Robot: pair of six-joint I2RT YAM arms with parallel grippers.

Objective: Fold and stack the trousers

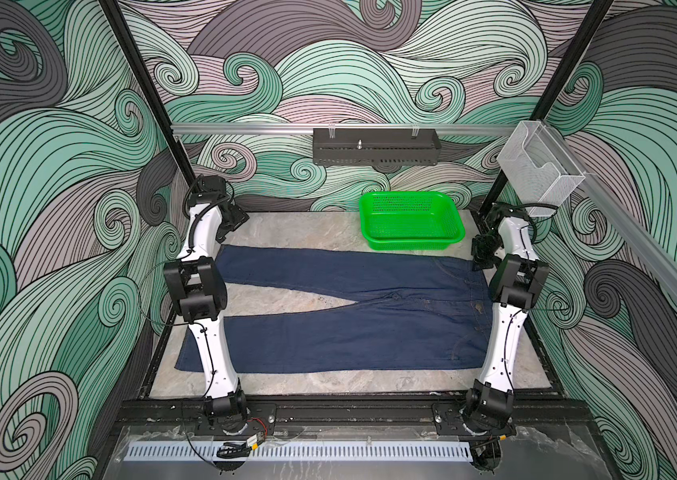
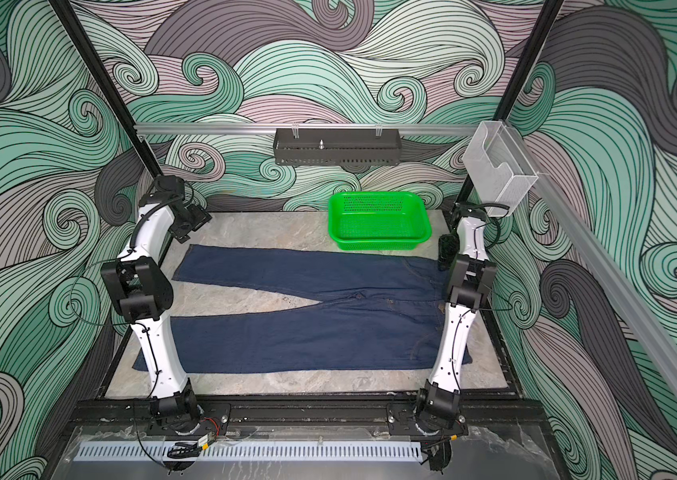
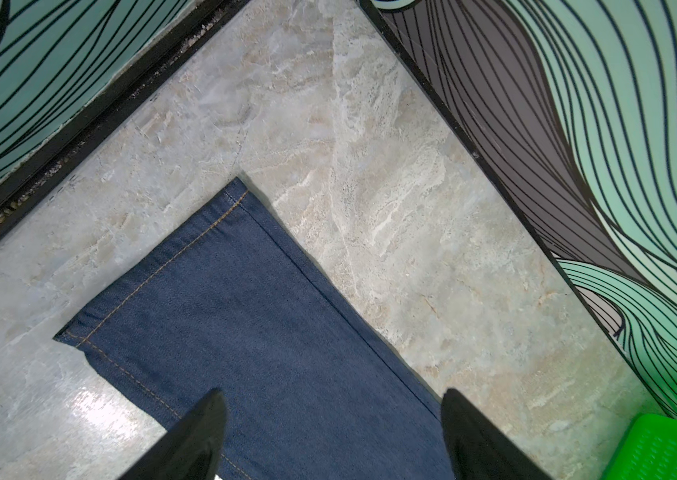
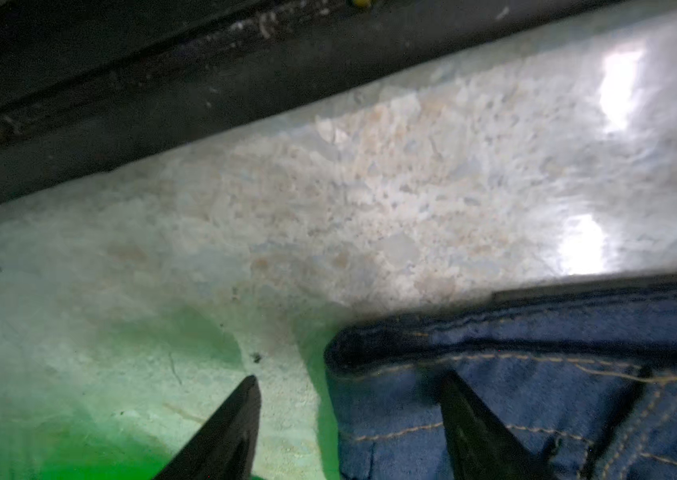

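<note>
Right pincer (image 4: 349, 376) astride trousers (image 4: 544, 403) waistband

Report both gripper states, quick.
Left gripper: open, empty, over the trousers hem.
Right gripper: open, astride the waistband corner, nothing held.

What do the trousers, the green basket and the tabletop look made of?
Trousers: matte dark blue denim, by the woven texture and orange stitching. Green basket: probably glossy moulded plastic, perforated. Tabletop: polished marble look with glare; stone or print, unclear.
</note>
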